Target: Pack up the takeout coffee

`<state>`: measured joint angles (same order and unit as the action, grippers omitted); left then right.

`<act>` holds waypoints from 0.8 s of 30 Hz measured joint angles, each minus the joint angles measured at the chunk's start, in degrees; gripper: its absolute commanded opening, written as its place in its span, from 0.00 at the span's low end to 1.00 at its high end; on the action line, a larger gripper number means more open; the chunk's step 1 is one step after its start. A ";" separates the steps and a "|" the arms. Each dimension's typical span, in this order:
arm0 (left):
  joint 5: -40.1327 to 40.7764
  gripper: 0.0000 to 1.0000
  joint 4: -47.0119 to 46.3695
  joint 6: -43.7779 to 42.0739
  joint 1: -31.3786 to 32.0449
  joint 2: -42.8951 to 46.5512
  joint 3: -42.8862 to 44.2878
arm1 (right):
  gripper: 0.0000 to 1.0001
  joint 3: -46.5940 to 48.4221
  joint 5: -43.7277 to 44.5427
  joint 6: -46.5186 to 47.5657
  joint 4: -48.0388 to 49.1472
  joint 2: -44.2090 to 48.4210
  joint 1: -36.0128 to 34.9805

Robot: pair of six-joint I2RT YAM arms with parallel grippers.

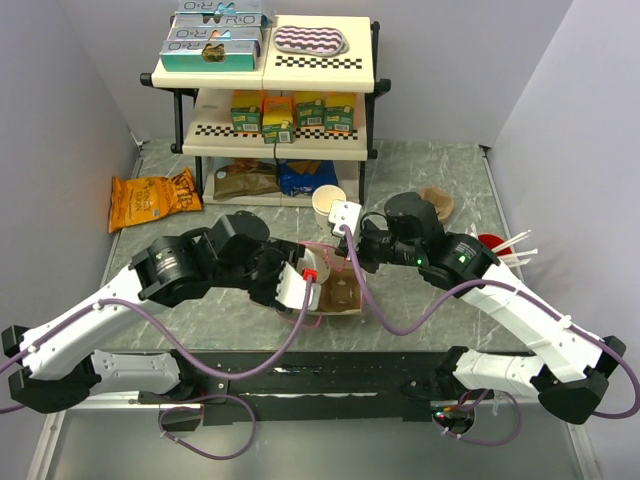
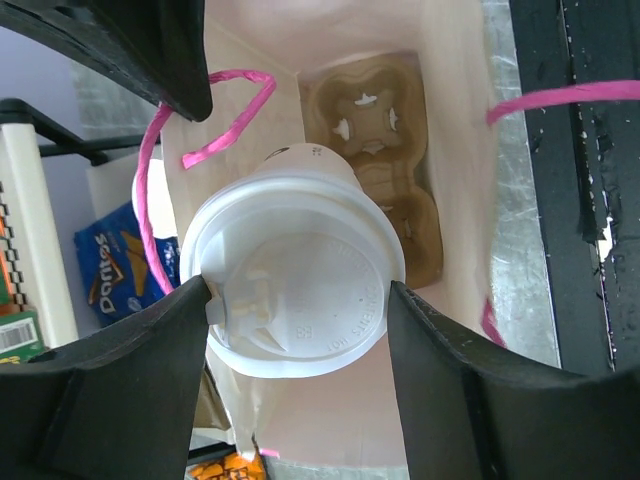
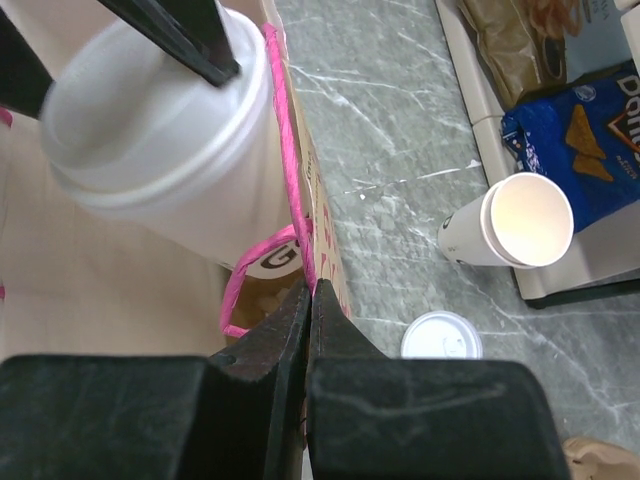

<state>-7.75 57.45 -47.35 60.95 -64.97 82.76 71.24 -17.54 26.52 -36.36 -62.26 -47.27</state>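
While the left gripper (image 2: 297, 293) clasped the takeout coffee (image 2: 300, 270) partway inside the paper bag (image 2: 452, 150), a cardboard carrier (image 2: 375, 160) lay beneath. The right gripper (image 3: 308, 298) pinched the bag's rim.

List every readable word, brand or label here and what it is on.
"Doritos": blue chip bag.
"G": round sticker on the paper bag.
Raised lettering on the coffee cup lid: too faint to read.
Print on the shelf boxes and orange chip bag: too small to read.
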 measured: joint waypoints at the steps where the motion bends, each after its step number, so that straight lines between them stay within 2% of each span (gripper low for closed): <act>1: -0.20 0.01 0.20 -0.22 0.00 0.39 0.04 | 0.00 0.00 0.04 -0.13 0.02 0.00 0.07; 14: -2.36 0.01 1.86 -1.25 0.37 -0.04 -1.57 | 0.00 2.69 -1.18 -0.96 0.24 -0.55 0.66; 24: 3.15 0.01 -1.73 2.62 0.44 -4.61 -3.98 | 0.00 2.64 -1.49 2.12 -1.81 0.59 -1.44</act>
<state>-4.60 55.72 -44.73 61.39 -69.58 78.78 73.89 -19.03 28.64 -38.17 -61.67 -48.71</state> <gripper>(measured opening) 0.683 0.015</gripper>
